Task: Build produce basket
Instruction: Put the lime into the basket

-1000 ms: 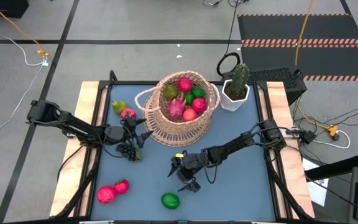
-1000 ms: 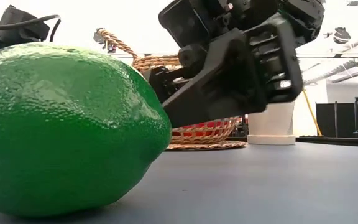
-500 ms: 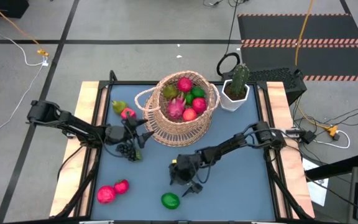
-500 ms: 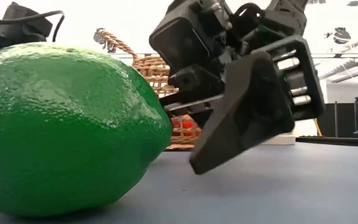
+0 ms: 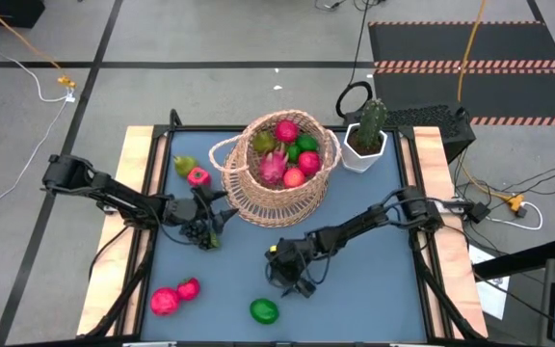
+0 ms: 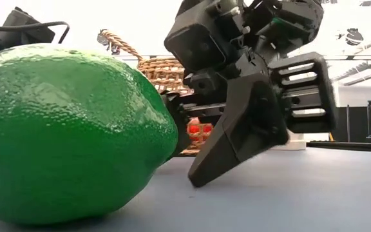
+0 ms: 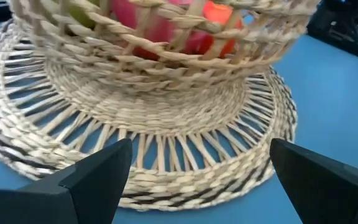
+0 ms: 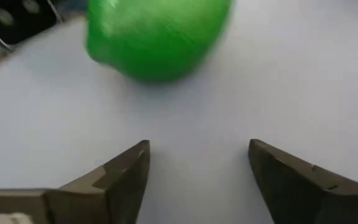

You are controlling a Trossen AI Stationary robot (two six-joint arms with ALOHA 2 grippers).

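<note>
The woven basket (image 5: 279, 183) stands at the table's far middle with several fruits inside, among them red and pink apples and a dragon fruit (image 5: 274, 164). A green lime (image 5: 264, 310) lies near the front edge and looms large in the low view (image 6: 69, 132). My right gripper (image 5: 297, 284) hangs open just behind the lime, low over the table, with nothing between its fingers (image 8: 197, 168). My left gripper (image 5: 222, 217) stands open beside the basket's flared base (image 7: 166, 143). Dark grapes (image 5: 198, 234) lie next to it.
A pear (image 5: 183, 164) and a pink apple (image 5: 198, 175) lie left of the basket. Two red-pink fruits (image 5: 165, 301) (image 5: 189, 287) lie at the front left. A potted cactus (image 5: 366, 140) stands at the far right. Bare blue tabletop lies at the front right.
My right gripper has sunk toward the table beside the lime and tipped its fingers further down; one fingertip now nearly reaches the surface in the low view. The lime has not moved.
</note>
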